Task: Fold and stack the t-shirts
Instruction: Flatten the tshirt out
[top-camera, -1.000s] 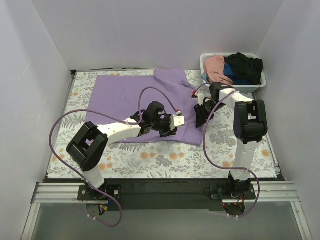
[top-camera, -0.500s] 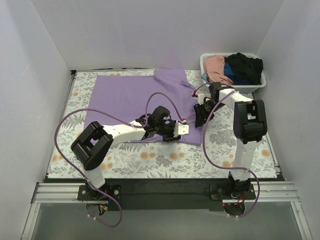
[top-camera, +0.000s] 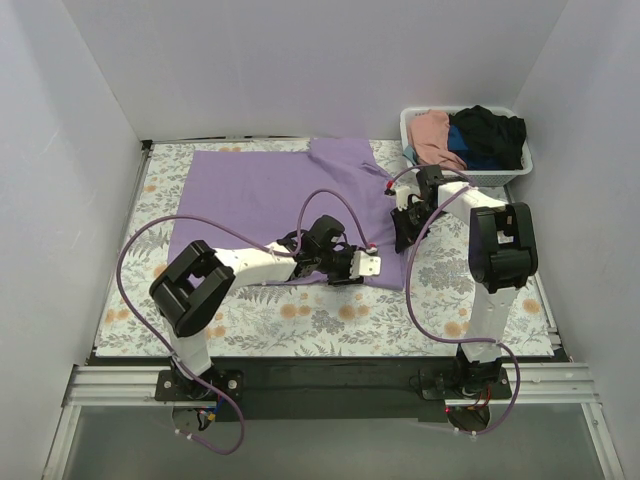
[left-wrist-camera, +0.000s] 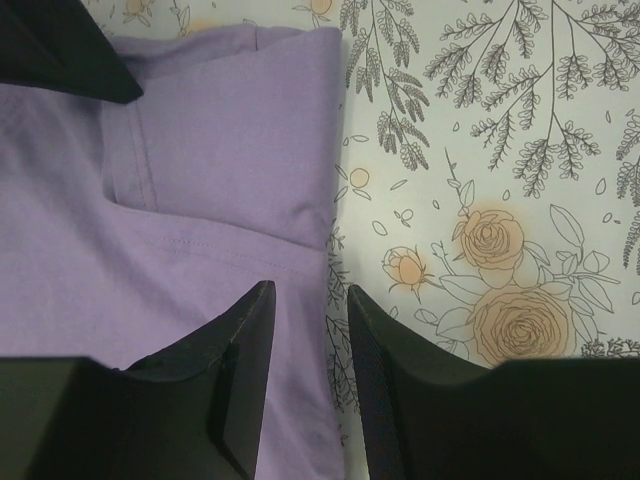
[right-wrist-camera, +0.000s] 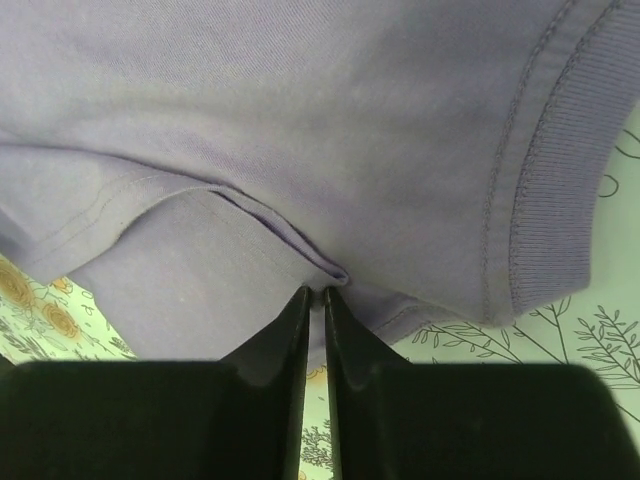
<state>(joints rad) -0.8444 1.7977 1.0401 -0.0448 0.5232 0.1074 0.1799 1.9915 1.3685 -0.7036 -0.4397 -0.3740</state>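
A large lavender shirt (top-camera: 270, 195) lies spread on the floral tablecloth, with a sleeve at the back (top-camera: 345, 152). My left gripper (top-camera: 362, 266) is open, low over the shirt's front right edge. In the left wrist view the gripper (left-wrist-camera: 310, 300) straddles the shirt's (left-wrist-camera: 200, 180) hem line, one finger over cloth and one over tablecloth. My right gripper (top-camera: 403, 230) is at the shirt's right edge. In the right wrist view the gripper (right-wrist-camera: 324, 292) is shut on a small fold of the lavender shirt (right-wrist-camera: 300, 120), near the ribbed collar (right-wrist-camera: 560, 170).
A white slatted basket (top-camera: 412, 125) stands at the back right and holds a pink shirt (top-camera: 432, 135), a blue shirt (top-camera: 470, 158) and a black shirt (top-camera: 492, 128). Grey walls close in the table on three sides. Purple cables loop from both arms.
My left gripper has moved slightly right and toward the front, still near the shirt's front right edge. The right gripper has stayed at the shirt's right edge.
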